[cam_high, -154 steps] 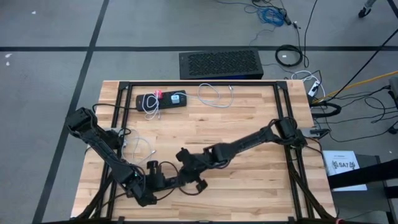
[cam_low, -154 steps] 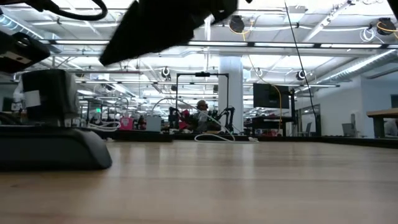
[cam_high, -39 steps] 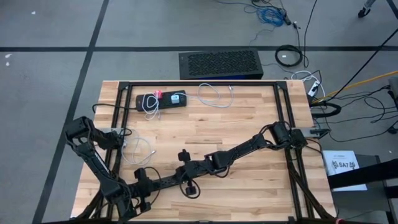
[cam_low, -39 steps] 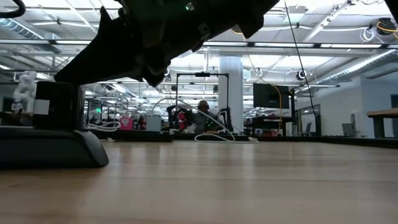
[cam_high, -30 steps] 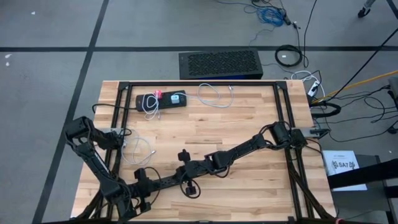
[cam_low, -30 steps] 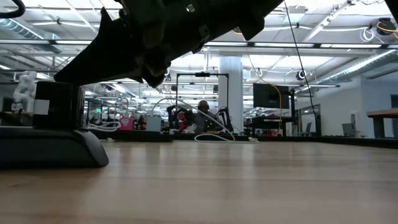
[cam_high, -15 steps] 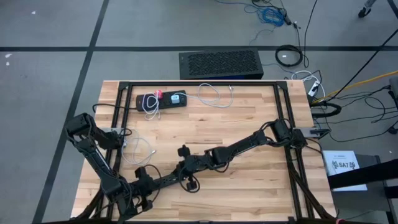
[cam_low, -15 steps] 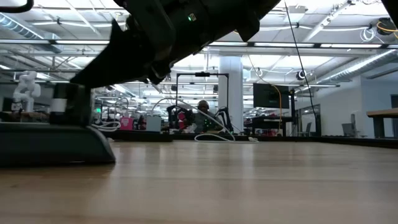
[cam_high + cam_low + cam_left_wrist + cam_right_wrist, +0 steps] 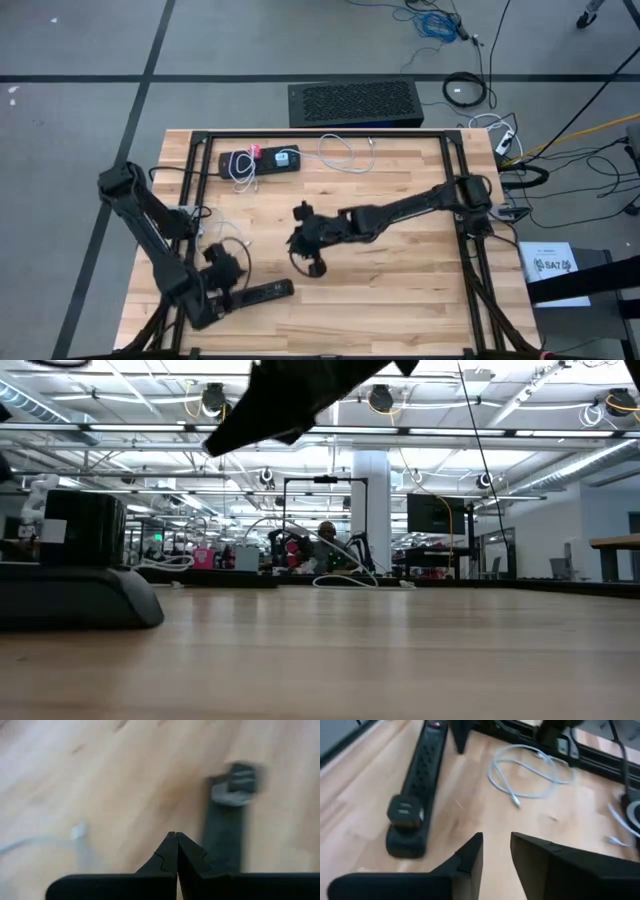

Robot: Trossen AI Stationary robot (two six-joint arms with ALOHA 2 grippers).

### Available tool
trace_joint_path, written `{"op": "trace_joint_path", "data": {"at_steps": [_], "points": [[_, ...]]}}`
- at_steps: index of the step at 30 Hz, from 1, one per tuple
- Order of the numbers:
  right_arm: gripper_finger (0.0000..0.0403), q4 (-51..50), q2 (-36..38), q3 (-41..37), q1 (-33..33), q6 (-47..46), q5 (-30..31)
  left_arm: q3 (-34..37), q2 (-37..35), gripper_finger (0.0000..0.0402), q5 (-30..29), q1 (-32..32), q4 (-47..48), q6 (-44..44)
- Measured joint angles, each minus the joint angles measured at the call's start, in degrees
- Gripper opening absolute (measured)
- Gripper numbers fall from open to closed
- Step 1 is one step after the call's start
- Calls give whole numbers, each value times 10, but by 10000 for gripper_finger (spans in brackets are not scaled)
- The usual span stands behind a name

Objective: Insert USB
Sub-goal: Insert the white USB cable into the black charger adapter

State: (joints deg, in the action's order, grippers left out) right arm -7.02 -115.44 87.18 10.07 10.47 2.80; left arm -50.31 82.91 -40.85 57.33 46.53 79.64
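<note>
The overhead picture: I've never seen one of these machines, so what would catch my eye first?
Probably the two dark arms reaching inward over the wooden table. The right claw hangs near the middle, fingers apart and empty, while the left claw, shut, sits at the near left by a black power strip with a charger block plugged into it. A loose white cable lies coiled just beyond that.

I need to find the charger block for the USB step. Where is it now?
In the high view, the charger sits plugged into the end of the power strip near the table's front left, beside the left gripper.
</note>
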Motion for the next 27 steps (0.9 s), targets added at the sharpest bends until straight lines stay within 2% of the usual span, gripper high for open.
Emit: {"op": "trace_joint_path", "data": {"at_steps": [6, 10, 14, 18, 23, 27], "points": [[109, -97, 50, 1, -38, 29, 1, -4, -46, 2, 155, -62, 190, 92], [116, -147, 53, 1, -63, 48, 1, 8, -48, 2, 230, -118, 229, 93], [116, -173, 48, 1, -81, 64, -2, 41, -42, 2, 270, -171, 221, 83], [116, -180, 48, 2, -90, 74, -31, 101, -42, 2, 313, -211, 165, 85], [116, -204, 51, 2, -93, 96, -31, 163, -42, 2, 315, -252, 55, 72], [116, -234, 51, 2, -98, 98, -29, 177, -43, 2, 289, -282, -2, 10]]}}
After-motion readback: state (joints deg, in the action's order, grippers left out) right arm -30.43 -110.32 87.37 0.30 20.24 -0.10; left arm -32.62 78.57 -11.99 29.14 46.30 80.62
